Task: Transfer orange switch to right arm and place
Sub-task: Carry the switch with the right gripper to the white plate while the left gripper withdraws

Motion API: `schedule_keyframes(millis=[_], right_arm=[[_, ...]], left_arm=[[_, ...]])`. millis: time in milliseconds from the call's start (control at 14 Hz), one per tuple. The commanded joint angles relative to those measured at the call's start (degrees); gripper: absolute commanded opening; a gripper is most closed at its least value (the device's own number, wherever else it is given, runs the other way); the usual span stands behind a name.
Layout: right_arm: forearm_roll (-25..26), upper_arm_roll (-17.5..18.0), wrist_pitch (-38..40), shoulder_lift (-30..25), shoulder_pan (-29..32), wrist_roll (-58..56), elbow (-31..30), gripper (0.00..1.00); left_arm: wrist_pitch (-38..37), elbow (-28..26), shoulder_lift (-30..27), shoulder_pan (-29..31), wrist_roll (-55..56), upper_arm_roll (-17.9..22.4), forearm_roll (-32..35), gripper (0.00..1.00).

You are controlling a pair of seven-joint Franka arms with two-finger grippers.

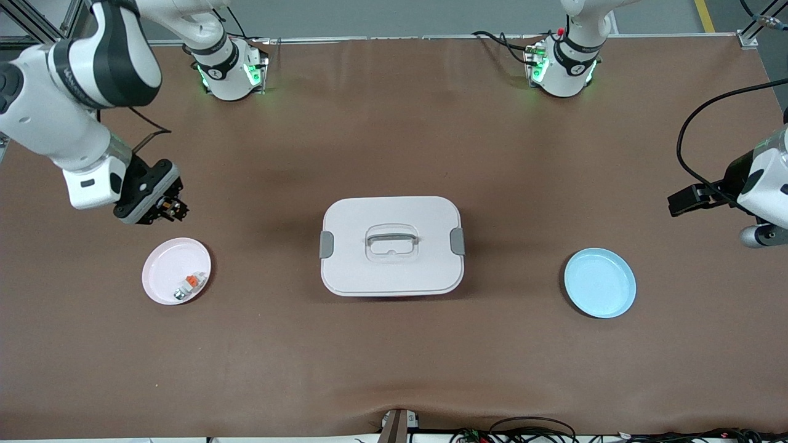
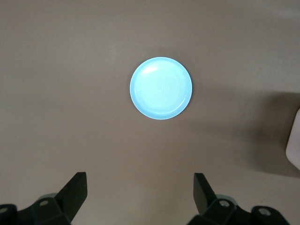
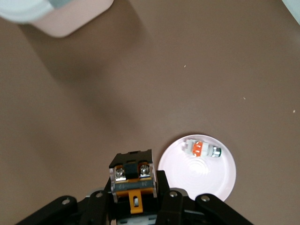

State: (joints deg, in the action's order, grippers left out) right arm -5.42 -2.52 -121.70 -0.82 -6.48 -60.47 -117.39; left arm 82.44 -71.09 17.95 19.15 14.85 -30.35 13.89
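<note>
The orange switch [image 3: 132,176], a small black block with an orange face and two screws, sits between the fingers of my right gripper [image 3: 133,182], which is shut on it. In the front view the right gripper [image 1: 167,208] hangs with the orange switch [image 1: 172,208] over bare table just beside the pink plate [image 1: 161,271]. The left gripper [image 2: 139,188] is open with nothing between its fingers. It waits above the table at the left arm's end [image 1: 686,200], looking down on the blue plate [image 2: 161,87].
The pink plate [image 3: 206,180] holds a whitish-grey small part with an orange piece [image 3: 201,148], also seen in the front view [image 1: 188,286]. A white lidded box [image 1: 391,271] stands mid-table. The blue plate [image 1: 600,283] lies bare toward the left arm's end.
</note>
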Motion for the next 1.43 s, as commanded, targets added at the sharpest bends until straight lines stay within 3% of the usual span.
schedule_keyframes(millis=[0,429,571,1000,1071,1357], right_arm=[[0.94,1.03,-2.48,3.62,3.92,-11.47,1.2,0.0],[7.17,1.03,-8.01,10.39,7.89,-18.97,1.2,0.0],[7.18,1.12,-9.95,12.85,9.99,-21.17,1.28,0.0],[7.09,1.21,-18.73,21.11,12.11,-23.37,1.28,0.0],[7.09,1.21,-19.97,22.6,12.2,-23.55,1.28,0.0],[6.48,1.29,-21.83,26.48,12.2,-25.83,1.28,0.0]], left_arm=[[0.0,-1.07,-2.48,1.94,-4.21,-0.24,0.53,1.0],[0.09,-1.5,-3.8,2.12,-4.57,-0.41,0.79,1.0],[0.18,-2.64,-5.29,0.03,-4.66,0.72,0.0,1.0],[10.0,-23.1,-20.66,-20.96,-5.1,25.13,-9.48,1.0],[10.72,-24.95,-22.07,-23.0,-5.1,27.25,-10.71,1.0],[9.41,-25.67,-23.49,-23.02,-5.19,27.27,-11.25,1.0]])
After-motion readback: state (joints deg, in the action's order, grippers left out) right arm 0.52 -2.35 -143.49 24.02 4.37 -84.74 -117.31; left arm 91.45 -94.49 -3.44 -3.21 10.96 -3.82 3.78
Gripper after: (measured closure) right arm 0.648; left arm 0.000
